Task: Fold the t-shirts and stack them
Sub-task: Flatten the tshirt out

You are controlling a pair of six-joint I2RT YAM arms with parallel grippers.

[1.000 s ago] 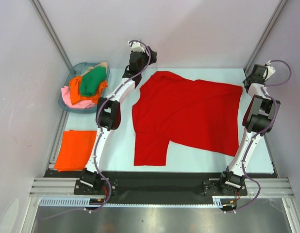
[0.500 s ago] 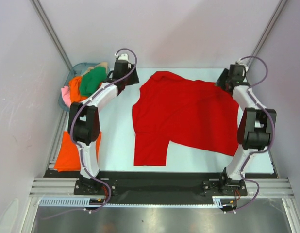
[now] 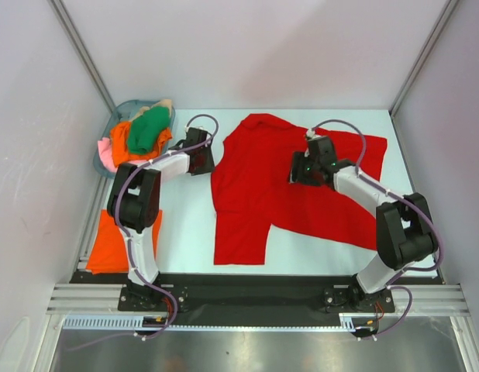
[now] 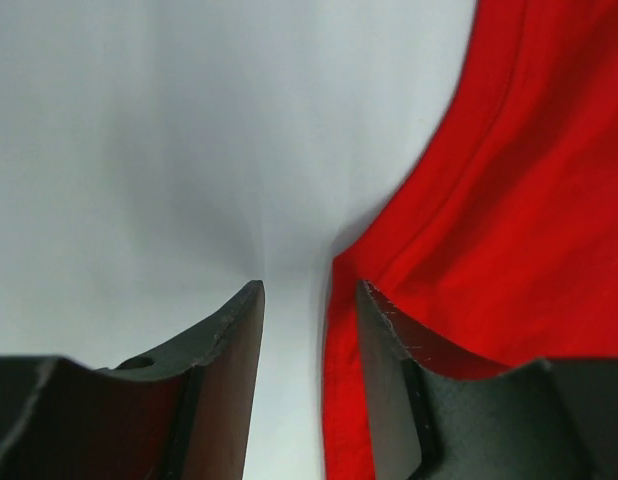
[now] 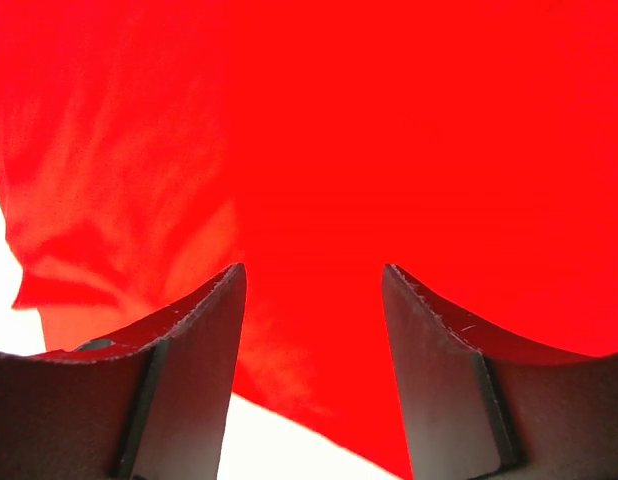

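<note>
A bright red t-shirt (image 3: 301, 194) lies spread flat across the middle of the table, one sleeve pointing toward the near edge. My left gripper (image 3: 201, 160) sits low at the shirt's left edge. In the left wrist view the left gripper (image 4: 309, 290) is open, with the red hem (image 4: 339, 400) and bare table in the gap. My right gripper (image 3: 300, 170) hovers over the shirt's middle. In the right wrist view the right gripper (image 5: 314, 270) is open above the red cloth (image 5: 339, 120). A folded orange t-shirt (image 3: 108, 244) lies at the near left, partly behind the left arm.
A blue-grey basket (image 3: 125, 106) at the far left holds a green t-shirt (image 3: 149, 130), an orange one (image 3: 119, 147), a pink one (image 3: 108, 159) and a beige one (image 3: 163, 105). Grey walls with metal rails close the table on three sides.
Both arms swung in from the far edge. The left gripper came down to the red shirt's left edge and its jaws narrowed. The right gripper moved left over the shirt's middle.
</note>
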